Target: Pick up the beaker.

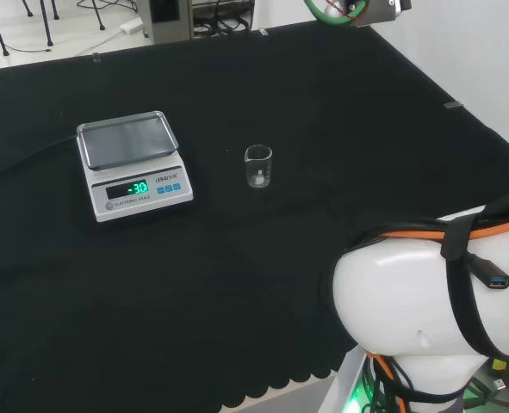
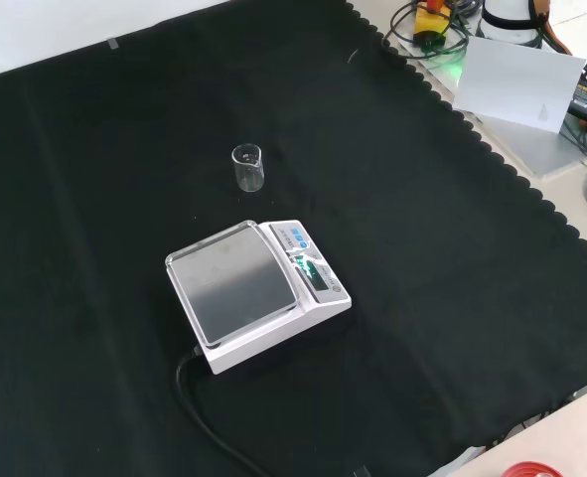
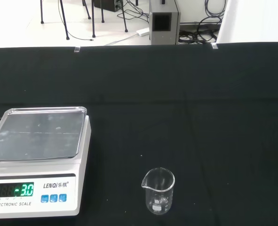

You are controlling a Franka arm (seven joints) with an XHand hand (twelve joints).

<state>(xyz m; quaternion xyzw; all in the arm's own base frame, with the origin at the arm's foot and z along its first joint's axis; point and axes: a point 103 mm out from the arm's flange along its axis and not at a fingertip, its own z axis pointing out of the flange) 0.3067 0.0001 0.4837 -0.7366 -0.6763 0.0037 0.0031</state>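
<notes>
From my seat nothing is done yet: the beaker [image 3: 158, 190] stands alone on the black cloth [image 1: 340, 155], untouched, so the whole reach, grasp and lift are left. I can't tell how the hand is set. Nearest in the head view is the arm's white link [image 1: 426, 297]. Beyond it the beaker stands upright, mouth up, long axis vertical, just right of the scale [image 1: 132, 163]. Its spout faces the scale in the wrist view.

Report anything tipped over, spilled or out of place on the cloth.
Nothing stands out. The beaker stands upright on the cloth, apart from the scale, with no spill around it. The scale's tray sits level and bare.
</notes>
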